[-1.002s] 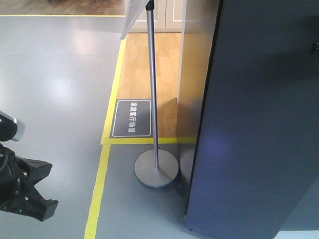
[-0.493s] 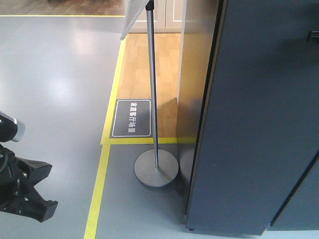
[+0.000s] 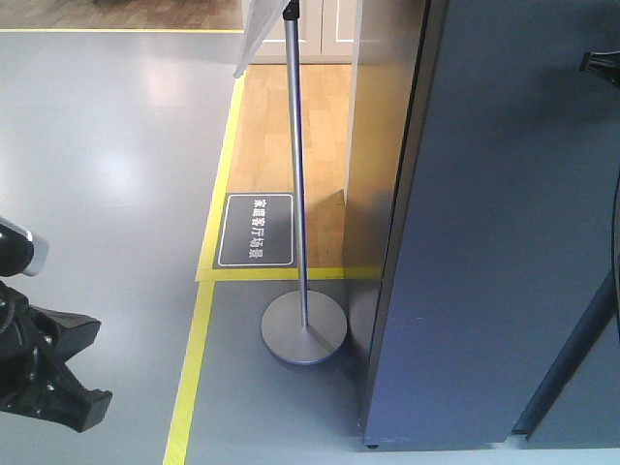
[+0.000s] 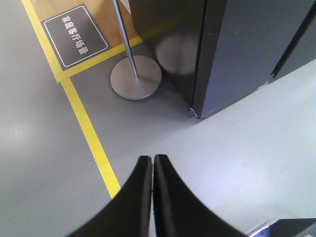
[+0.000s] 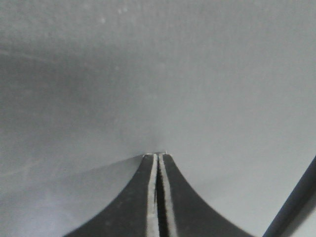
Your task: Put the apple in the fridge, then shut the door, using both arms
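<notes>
In the front-facing view, the door (image 3: 504, 242) is standing tall and upright, its long axis vertical, its dark grey outer face filling the right of the scene and turned toward the camera, with a narrow dark gap showing at its lower right edge. The apple is not showing anywhere, so I am judging that it is already inside the fridge and that the closing of the door is the step under way, nearly finished but not quite. A sign stand (image 3: 303, 327) is standing just left of the door on the grey floor (image 3: 107, 174), beside yellow floor tape (image 3: 191, 368). The left gripper (image 3: 58, 373) is hanging low at the near left, well apart from the door. In the left wrist view, the left gripper (image 4: 153, 165) is pointing down at the floor with its fingers clenched together on nothing, and the fridge (image 4: 232, 54) corner is standing at the far right. In the right wrist view, the right gripper (image 5: 158, 157) is pressing its tips against the door's (image 5: 148, 74) flat grey face, fingers clenched with only a hairline between them, holding nothing.
</notes>
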Robot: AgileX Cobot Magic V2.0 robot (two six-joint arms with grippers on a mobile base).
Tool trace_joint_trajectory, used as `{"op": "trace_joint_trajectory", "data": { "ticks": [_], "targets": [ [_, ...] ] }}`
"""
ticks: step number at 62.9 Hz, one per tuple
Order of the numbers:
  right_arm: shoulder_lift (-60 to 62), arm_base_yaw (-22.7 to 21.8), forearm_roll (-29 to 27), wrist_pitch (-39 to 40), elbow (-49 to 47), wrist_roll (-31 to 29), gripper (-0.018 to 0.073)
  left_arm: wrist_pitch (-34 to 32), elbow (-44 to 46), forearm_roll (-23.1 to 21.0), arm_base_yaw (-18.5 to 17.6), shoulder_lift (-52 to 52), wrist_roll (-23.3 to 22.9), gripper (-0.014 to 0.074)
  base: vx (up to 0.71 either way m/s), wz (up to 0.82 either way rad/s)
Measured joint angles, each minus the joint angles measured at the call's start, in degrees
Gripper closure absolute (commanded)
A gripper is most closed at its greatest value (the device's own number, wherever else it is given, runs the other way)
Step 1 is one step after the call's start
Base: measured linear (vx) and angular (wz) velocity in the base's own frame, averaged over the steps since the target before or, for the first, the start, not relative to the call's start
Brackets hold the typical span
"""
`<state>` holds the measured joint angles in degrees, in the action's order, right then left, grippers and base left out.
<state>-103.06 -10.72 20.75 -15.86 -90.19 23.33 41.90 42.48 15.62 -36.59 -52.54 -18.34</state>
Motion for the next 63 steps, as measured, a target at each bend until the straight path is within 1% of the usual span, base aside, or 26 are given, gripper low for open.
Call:
{"op": "trace_joint_trajectory", "data": {
  "ticks": [6,11,19,21,26,29,34,40,43,49,57,63],
  "targets": [
    [1.1,0.1,-2.9,-4.1,0.0,-3.0,0.0563,0.0,0.0,0.0,0.0,0.0,0.0,0.0603,0.0,0.0],
    [2.3,0.1,-6.2,-8.1,0.0,-8.7,0.0563,0.0,0.0,0.0,0.0,0.0,0.0,0.0603,0.0,0.0],
    [4.0,0.1,-14.7,-15.1,0.0,-20.5,0.0563,0.0,0.0,0.0,0.0,0.0,0.0,0.0603,0.0,0.0],
    [4.5,0.1,-17.7,-16.4,0.0,-23.9,0.0563,0.0,0.0,0.0,0.0,0.0,0.0,0.0603,0.0,0.0],
    [5.9,0.1,-23.6,-19.6,0.0,-29.8,0.0563,0.0,0.0,0.0,0.0,0.0,0.0,0.0603,0.0,0.0],
    [7.1,0.2,-27.0,-20.8,0.0,-32.6,0.0563,0.0,0.0,0.0,0.0,0.0,0.0,0.0603,0.0,0.0],
    [9.2,0.7,-29.6,-23.0,0.0,-35.3,0.0563,0.0,0.0,0.0,0.0,0.0,0.0,0.0603,0.0,0.0],
    [11.7,2.0,-30.2,-24.8,0.0,-35.8,0.0563,0.0,0.0,0.0,0.0,0.0,0.0,0.0603,0.0,0.0],
    [12.8,2.9,-29.5,-26.0,0.0,-35.3,0.0563,0.0,0.0,0.0,0.0,0.0,0.0,0.0603,0.0,0.0],
    [15.1,5.8,-25.9,-27.8,0.0,-32.8,0.0563,0.0,0.0,0.0,0.0,0.0,0.0,0.0603,0.0,0.0],
    [17.6,10.6,-19.3,-30.3,0.1,-28.5,0.0563,0.0,0.0,0.0,0.0,0.0,0.0,0.0603,0.0,0.0],
    [20.5,13.9,-16.9,-29.1,2.7,-25.3,0.0563,0.0,0.0,0.0,0.0,0.0,0.0,0.0603,0.0,0.0]
  ]
}}
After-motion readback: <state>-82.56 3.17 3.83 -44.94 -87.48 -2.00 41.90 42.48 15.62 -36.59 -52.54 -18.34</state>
